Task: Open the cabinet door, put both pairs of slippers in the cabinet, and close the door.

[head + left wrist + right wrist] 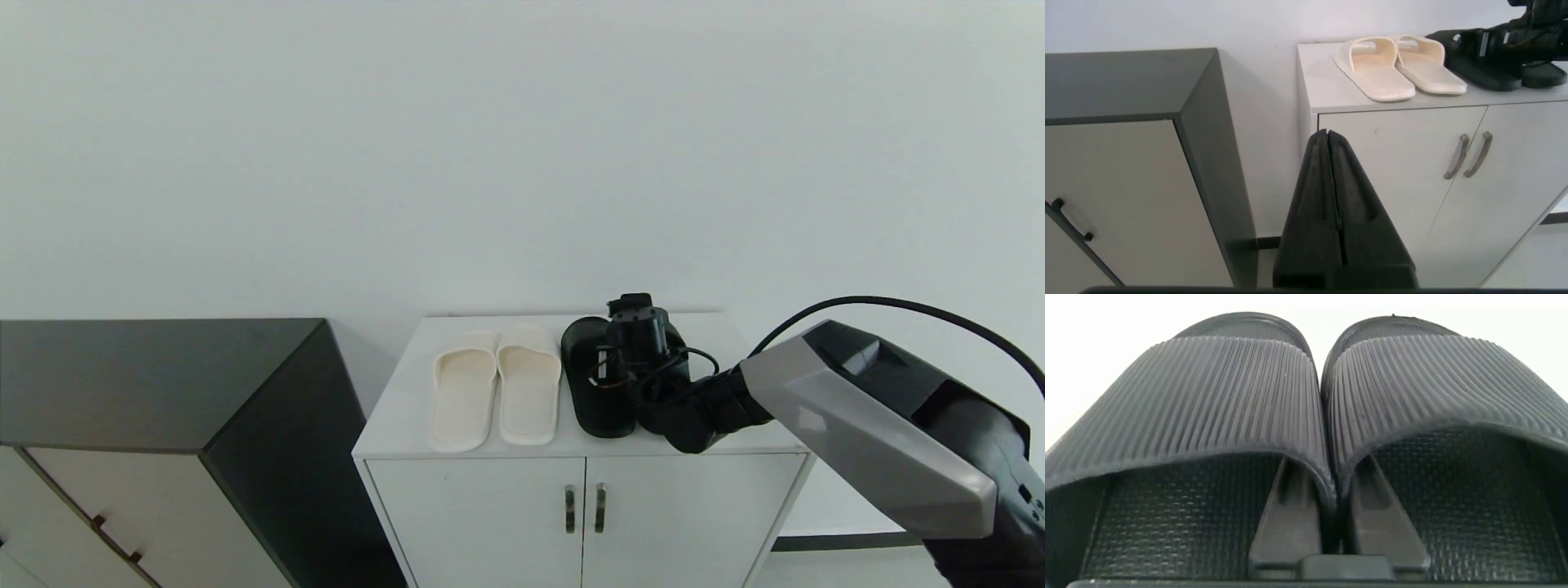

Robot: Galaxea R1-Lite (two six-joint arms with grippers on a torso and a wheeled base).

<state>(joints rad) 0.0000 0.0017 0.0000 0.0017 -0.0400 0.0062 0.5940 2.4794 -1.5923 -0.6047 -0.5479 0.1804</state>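
Currently the black slippers (600, 384) lie side by side on top of the white cabinet (392, 412), toward its right end, toes pointing at the wall (522, 163) behind it. The right gripper (1327, 482) is pushed in from the cabinet's front edge. One of its fingers (1286, 518) lies on the footbed of each slipper under the ribbed strap. The two adjoining inner side walls stand between the fingers, which close against them in a pinch. On the same top, just beside the black pair and nearer the cabinet's left end, the cream slippers (496, 388) lie parallel to them, soles down and touching each other along their inner edges. Only the right arm, reaching over the front right corner of the top, crosses in front of the black pair. Both cabinet doors (482, 523) are closed, and their two upright handles (570, 508) meet at the centre seam, so what is inside cannot be seen. The left gripper (1328, 204) hangs above the level of the cabinet's top and out in front of its left side, fingers pressed together on nothing. A dark grey cabinet (147, 380) with pale fronts stands just beside the white cabinet's left side.
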